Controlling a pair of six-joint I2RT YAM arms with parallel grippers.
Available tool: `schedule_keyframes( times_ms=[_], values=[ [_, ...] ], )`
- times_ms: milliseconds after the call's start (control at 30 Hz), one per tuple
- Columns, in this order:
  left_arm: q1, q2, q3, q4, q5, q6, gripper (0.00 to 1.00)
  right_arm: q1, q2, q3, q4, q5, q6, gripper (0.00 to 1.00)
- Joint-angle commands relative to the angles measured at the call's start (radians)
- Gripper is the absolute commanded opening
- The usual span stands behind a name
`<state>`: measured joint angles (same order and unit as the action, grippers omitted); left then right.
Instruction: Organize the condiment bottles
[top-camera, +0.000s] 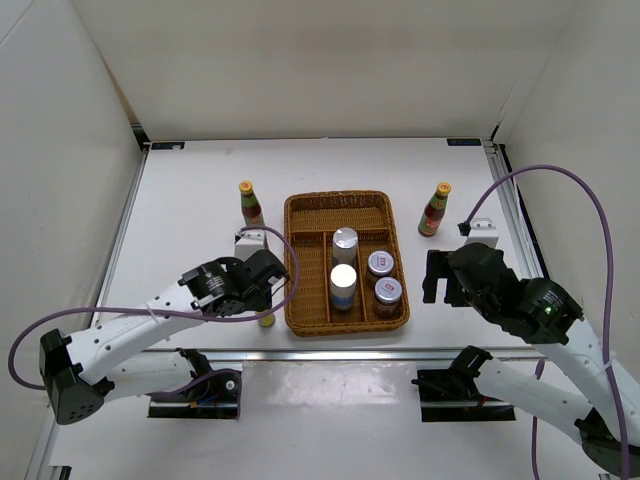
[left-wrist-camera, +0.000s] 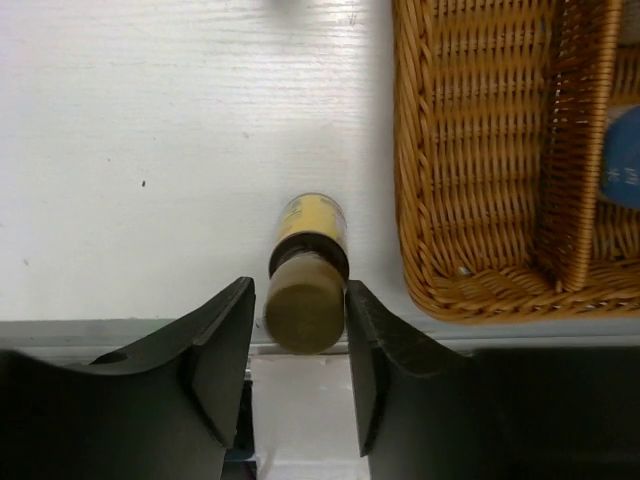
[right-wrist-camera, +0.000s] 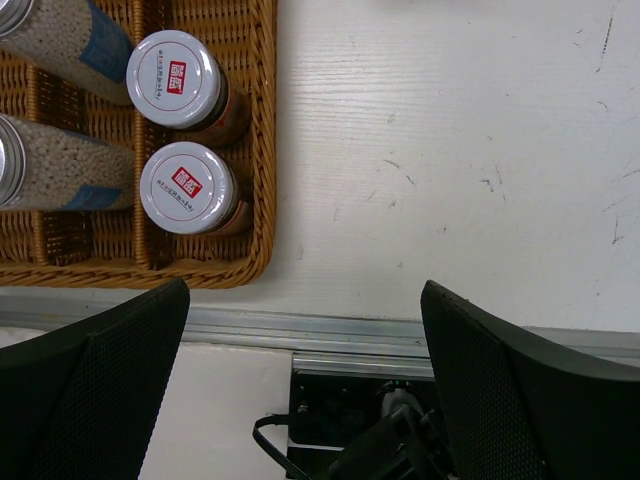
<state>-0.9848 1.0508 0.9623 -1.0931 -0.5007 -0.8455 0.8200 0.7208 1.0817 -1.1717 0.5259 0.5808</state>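
Jaws of the left gripper (left-wrist-camera: 300, 310) stand slightly apart, straddling the olive cap of a tiny yellow-labelled brown glass bottle (left-wrist-camera: 310, 222) that stands just off the near-left corner of the brown woven wicker divided tray (top-camera: 340, 197). Inside the tray, two tall silver-lidded jars (top-camera: 344, 245) fill the middle compartment and two short silver-lidded jars (top-camera: 380, 263) the right one. One slim red-green-labelled, yellow-capped sauce bottle (top-camera: 250, 203) stands upright left of the tray and its twin (top-camera: 434, 210) right of it. The right gripper (right-wrist-camera: 305, 295) hangs wide open over bare tabletop beside the tray's right edge.
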Motion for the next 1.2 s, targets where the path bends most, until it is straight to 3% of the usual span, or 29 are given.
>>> schedule_keyframes(
  times_ms=[0,300,533,667,900,1167],
  values=[
    [0.043,-0.026,-0.028,0.058,0.028,0.043,0.51,-0.001,-0.001,-0.006,0.026,0.006,0.008,1.00],
    [0.054,-0.044,0.064,0.032,0.057,0.086,0.11,-0.001,0.008,-0.006,0.026,0.006,0.008,1.00],
    [0.043,0.046,0.361,-0.004,0.019,0.150,0.11,-0.001,0.008,-0.006,0.026,0.006,0.008,1.00],
    [0.043,0.185,0.478,0.013,-0.039,0.199,0.11,-0.001,0.008,-0.006,0.026,0.006,0.008,1.00],
    [0.106,0.374,0.513,0.246,0.007,0.292,0.11,-0.001,0.008,-0.006,0.026,0.006,0.008,1.00],
    [0.187,0.497,0.458,0.389,0.057,0.335,0.11,-0.001,0.008,-0.006,0.026,0.006,0.008,1.00]
  ],
)
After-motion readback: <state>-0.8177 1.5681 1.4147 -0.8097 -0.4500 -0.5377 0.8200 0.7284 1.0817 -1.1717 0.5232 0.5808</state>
